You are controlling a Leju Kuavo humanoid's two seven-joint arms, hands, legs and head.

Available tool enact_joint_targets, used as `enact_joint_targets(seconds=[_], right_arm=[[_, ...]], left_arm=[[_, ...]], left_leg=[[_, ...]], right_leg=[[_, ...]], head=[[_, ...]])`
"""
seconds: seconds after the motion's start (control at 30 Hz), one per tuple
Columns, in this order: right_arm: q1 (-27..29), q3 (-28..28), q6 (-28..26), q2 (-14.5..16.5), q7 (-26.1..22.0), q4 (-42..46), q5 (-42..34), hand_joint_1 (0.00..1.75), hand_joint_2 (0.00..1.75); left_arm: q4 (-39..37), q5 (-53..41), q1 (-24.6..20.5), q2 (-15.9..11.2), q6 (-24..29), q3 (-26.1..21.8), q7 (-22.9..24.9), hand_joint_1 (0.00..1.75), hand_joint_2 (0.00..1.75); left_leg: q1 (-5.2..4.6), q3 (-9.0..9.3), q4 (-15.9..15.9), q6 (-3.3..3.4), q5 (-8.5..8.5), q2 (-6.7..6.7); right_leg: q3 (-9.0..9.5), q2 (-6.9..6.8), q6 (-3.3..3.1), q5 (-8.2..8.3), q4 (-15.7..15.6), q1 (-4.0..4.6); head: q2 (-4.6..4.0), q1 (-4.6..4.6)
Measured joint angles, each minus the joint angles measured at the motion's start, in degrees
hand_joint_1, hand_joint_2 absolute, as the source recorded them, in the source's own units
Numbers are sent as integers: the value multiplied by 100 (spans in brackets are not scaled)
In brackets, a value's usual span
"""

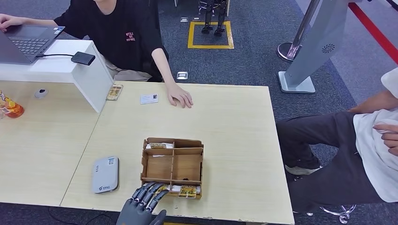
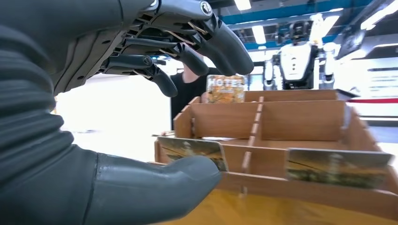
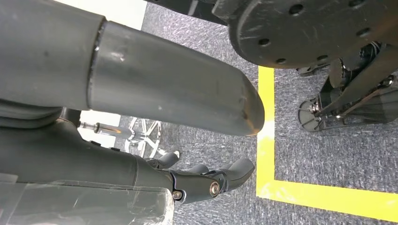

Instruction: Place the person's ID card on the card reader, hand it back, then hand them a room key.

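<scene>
From where I sat, the ID card (image 1: 149, 98) lay on the far side of the table (image 1: 234, 122) beside the person's hand (image 1: 180, 97), so I judged the reader step and hand-back done and only the room key left. My left hand (image 1: 143, 204) hovered at the near edge of the wooden box (image 1: 172, 161), fingers (image 2: 187, 51) spread above a key card (image 2: 192, 149) with the thumb under it, nothing yet pinched. My right hand (image 3: 206, 180) hung low over the carpet, its fingers loosely curled and empty.
</scene>
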State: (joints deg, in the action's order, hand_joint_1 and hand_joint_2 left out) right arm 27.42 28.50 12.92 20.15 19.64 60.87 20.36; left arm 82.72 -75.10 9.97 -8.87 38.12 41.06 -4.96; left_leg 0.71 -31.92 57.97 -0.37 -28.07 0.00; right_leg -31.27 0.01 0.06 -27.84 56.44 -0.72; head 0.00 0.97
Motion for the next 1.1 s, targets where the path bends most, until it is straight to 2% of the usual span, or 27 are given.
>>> enact_joint_targets(seconds=[0.17,0.23,0.33,0.43,0.57,0.8,1.0,1.07,1.1], right_arm=[[28,-133,-33,-11,-24,69,-23,0,0],[-109,-148,-275,-63,-210,-120,6,0,0],[-631,-98,-814,-265,-811,-959,76,0,0],[-1093,-49,-1057,-496,-1294,-1879,102,0,0],[-1550,-6,-1189,-714,-1573,-2924,116,0,0],[-1970,19,-1294,-935,-1830,-3931,175,0,0],[-2221,27,-1394,-1079,-2029,-4530,225,0,0],[-2267,27,-1399,-1106,-2045,-4643,229,0,0],[-2283,27,-1391,-1116,-2072,-4689,241,0,0]], left_arm=[[-65,-82,-187,37,0,1,193,47,175],[-139,-90,-291,60,0,2,200,47,175],[-280,-79,-460,110,0,17,172,48,175],[-367,-95,-546,151,0,29,183,48,175],[-486,-141,-616,162,0,43,262,48,175],[-637,-191,-787,32,-10,226,543,49,175],[-675,-71,-1097,-338,-85,636,805,67,175],[-679,-66,-1152,-409,-96,727,812,88,175],[-681,-67,-1172,-438,-102,761,831,106,175]], left_leg=[[0,0,0,0,1,0],[1,0,0,-2,2,2],[1,4,1,-6,5,9],[0,6,4,-6,5,6],[0,4,4,-4,8,5],[2,4,0,-5,8,4],[2,4,-1,-6,9,4],[1,4,-1,-7,9,4],[1,4,-1,-7,9,4]], right_leg=[[2,-1,0,0,0,0],[1,2,-2,3,1,1],[0,16,-2,8,1,1],[1,13,1,9,0,0],[1,11,1,11,1,0],[-1,11,-2,8,2,1],[0,11,-2,8,3,2],[0,11,-2,8,3,1],[0,11,-2,8,3,1]], head=[[0,-1],[0,-2],[0,6],[0,3],[0,2],[0,1],[0,5],[0,4],[0,4]])
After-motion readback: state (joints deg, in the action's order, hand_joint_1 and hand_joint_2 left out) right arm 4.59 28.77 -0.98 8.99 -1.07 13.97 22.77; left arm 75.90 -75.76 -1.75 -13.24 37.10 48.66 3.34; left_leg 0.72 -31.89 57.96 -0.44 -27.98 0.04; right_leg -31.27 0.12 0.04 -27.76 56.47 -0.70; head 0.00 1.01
